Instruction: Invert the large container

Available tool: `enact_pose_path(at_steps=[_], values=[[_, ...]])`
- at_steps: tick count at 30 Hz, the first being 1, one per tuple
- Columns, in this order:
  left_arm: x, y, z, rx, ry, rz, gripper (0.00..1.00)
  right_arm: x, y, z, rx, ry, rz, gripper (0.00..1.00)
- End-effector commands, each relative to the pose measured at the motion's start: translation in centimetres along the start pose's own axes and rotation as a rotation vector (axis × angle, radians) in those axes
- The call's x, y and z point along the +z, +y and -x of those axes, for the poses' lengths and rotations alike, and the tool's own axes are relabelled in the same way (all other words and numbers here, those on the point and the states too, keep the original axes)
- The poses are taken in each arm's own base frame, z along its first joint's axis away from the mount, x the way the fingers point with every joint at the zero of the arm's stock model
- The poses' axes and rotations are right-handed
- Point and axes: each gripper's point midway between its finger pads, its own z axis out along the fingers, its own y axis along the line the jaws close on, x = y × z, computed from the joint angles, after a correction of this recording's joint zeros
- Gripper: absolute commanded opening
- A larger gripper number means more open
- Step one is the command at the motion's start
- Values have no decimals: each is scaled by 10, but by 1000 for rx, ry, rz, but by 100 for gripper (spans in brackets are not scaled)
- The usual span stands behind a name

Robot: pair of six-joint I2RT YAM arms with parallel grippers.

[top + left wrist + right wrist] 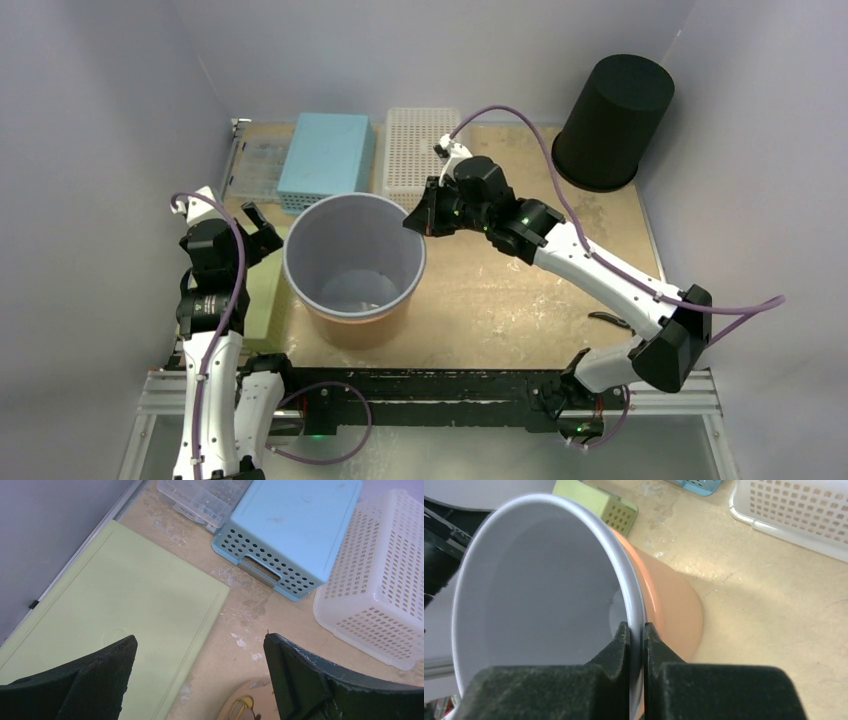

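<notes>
The large container (353, 265) is a round bucket, grey-white inside and peach-orange outside, standing mouth up at the table's left middle. My right gripper (415, 222) is shut on its right rim. In the right wrist view the fingers (623, 642) pinch the thin white rim (636, 605), one jaw inside and one outside. My left gripper (256, 222) is open and empty just left of the bucket, above a pale green perforated box. In the left wrist view its fingertips (112, 660) stand wide apart and a bit of the bucket's edge (250, 707) shows below.
A light blue perforated box (327, 158), a white lattice basket (418, 150) and a clear parts case (258, 165) lie at the back. A black upside-down bin (612, 122) stands at the back right. The green box (262, 300) lies left of the bucket.
</notes>
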Motion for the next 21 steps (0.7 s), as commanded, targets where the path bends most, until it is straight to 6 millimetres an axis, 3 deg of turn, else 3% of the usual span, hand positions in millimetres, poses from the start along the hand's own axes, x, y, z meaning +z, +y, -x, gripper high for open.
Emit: enact_pose_path(at_steps=[1,7,15,21], values=[[1,-9,9,0,-37,-47,97,-30,-13,26,-24,-109,-139,0],[0,-11,9,1,-41,-58,97,-53,-21,30,-17,-149,-191,0],[1,-23,6,17,-25,-125,97,-73,-50,42,22,-254,-344,0],[6,-56,-6,41,33,-318,98,-82,-53,53,163,-296,-171,0]])
